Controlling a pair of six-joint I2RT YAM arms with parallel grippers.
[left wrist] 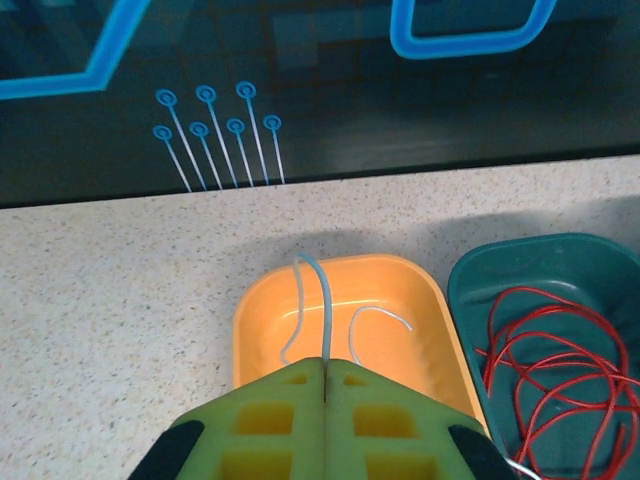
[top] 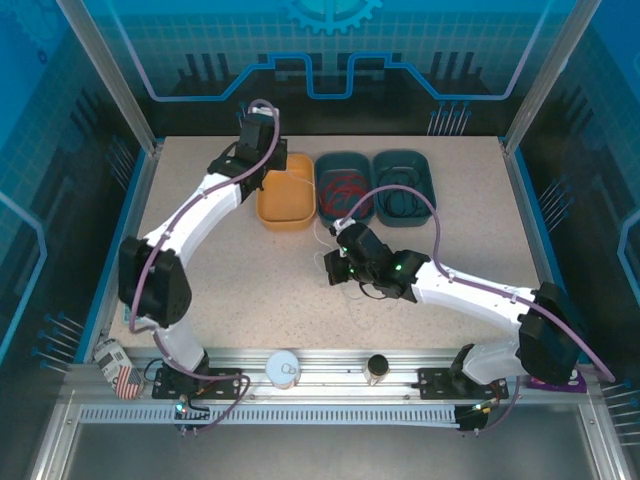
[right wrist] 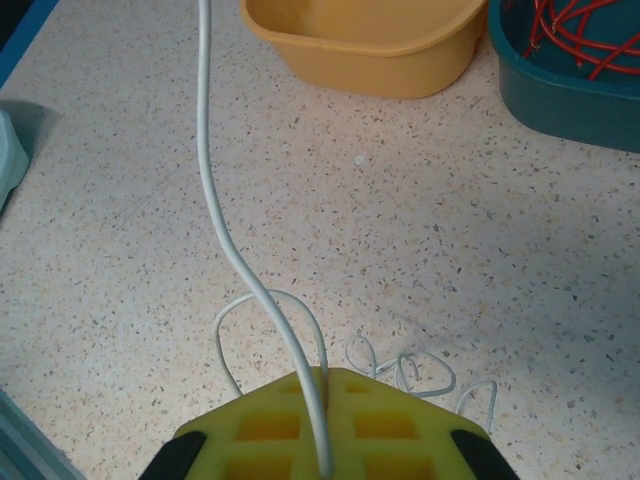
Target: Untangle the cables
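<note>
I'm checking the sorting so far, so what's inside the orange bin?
Inside the orange bin a pale white cable curls, one strand pinched by the shut left gripper. The gripper covers the bin's near end in the left wrist view, but that end can be seen from above.

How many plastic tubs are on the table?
3, in a far row: orange tub left, middle teal tub holding red cable, right teal tub holding black cable. None looks hidden.

The whole table [top: 250,285] is seen from above, behind the arm bases [top: 185,378]. Both wrist views are taken close and low, the left facing the back wall [left wrist: 400,100]; the orange bin [left wrist: 430,310] and red cable [top: 346,190] are shared by all.
</note>
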